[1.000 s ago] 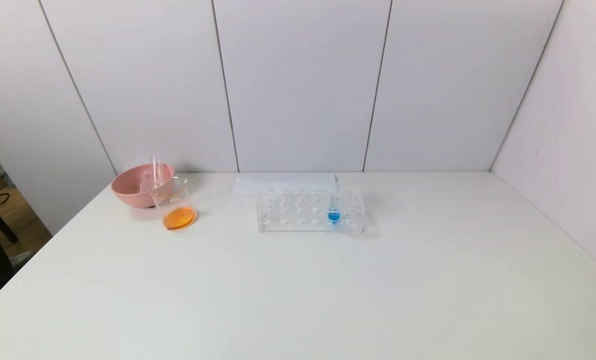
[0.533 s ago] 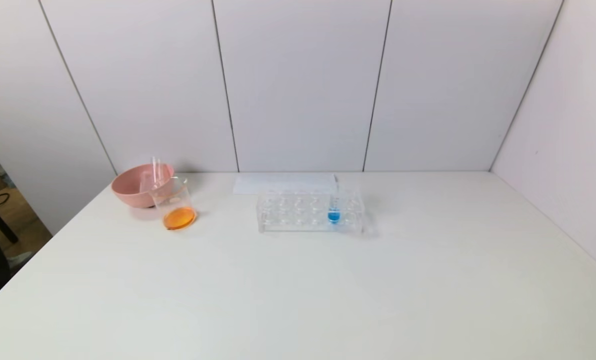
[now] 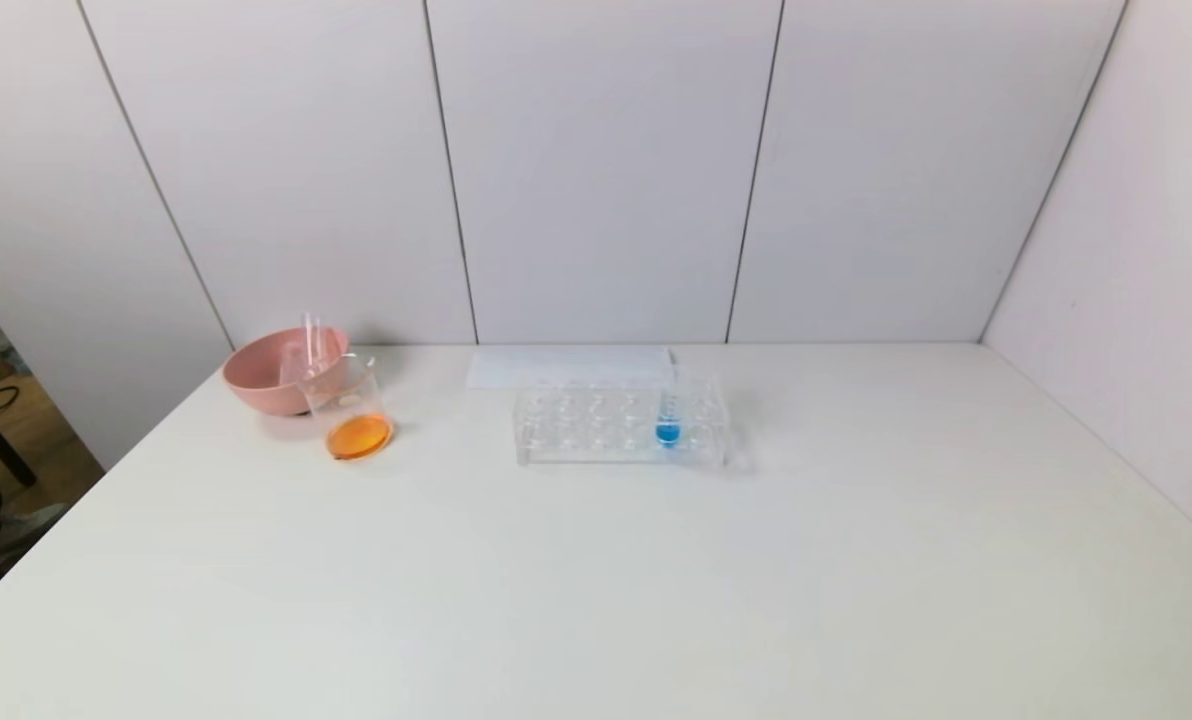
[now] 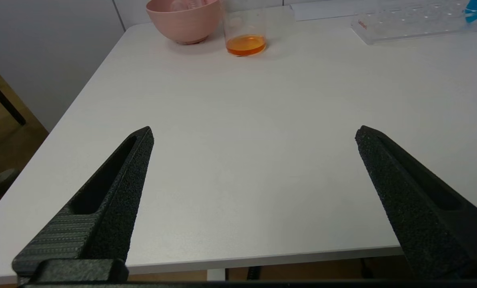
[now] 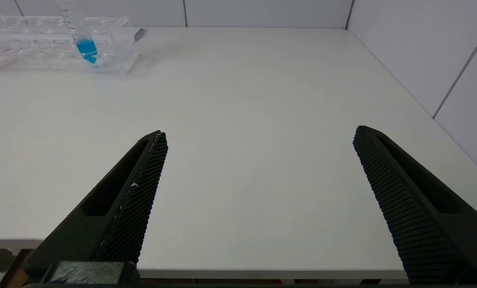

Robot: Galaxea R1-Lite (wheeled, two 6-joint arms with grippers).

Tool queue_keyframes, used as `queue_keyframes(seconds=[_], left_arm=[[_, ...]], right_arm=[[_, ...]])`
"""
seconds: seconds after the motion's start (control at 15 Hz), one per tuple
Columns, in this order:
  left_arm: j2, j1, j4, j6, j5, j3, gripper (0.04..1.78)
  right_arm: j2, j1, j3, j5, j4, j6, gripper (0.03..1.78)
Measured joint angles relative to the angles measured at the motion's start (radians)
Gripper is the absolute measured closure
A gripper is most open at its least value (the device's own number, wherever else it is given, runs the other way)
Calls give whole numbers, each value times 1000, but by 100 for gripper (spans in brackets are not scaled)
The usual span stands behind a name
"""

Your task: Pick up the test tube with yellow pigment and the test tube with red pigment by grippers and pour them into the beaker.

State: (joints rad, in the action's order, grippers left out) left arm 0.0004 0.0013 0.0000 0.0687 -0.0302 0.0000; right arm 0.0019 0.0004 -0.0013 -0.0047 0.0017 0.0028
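Both grippers sit pulled back at the near edge of the table, each with its jaws spread wide and nothing between them: the left gripper [image 4: 254, 134] faces the left half of the table [image 3: 596, 580], the right gripper [image 5: 258, 134] the right half. Neither shows in the head view.

By size: the table, bare over most of its top; the clear rack [image 3: 621, 425] near the back at centre, with a flat white sheet [image 3: 566, 366] behind it; the pink bowl [image 3: 278, 372] at the back left; the beaker [image 3: 349, 412] touching or just in front of the bowl on its right side, upright, with a shallow layer of orange liquid in its bottom; then the tubes. Two clear tubes [image 3: 311, 345] lean in the bowl, mouths up, and look empty, though their bases are hidden by the bowl wall. One tube with blue liquid [image 3: 668, 420] stands upright in the right part of the rack; its other holes look vacant.

No tube with yellow or red liquid is visible. The orange in the beaker suggests both have been poured, so the task looks essentially done.

If any move were left, the beaker and bowl lie ahead and slightly left of the left gripper, well apart from it, so that arm is the nearer; the right gripper is nearer the rack.
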Motion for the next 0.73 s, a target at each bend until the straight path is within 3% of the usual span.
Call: queue_keyframes(seconds=[0.73], left_arm=[[0,0,0,0,-1,0,6]], right_arm=[[0,0,0,0,0,2,11]])
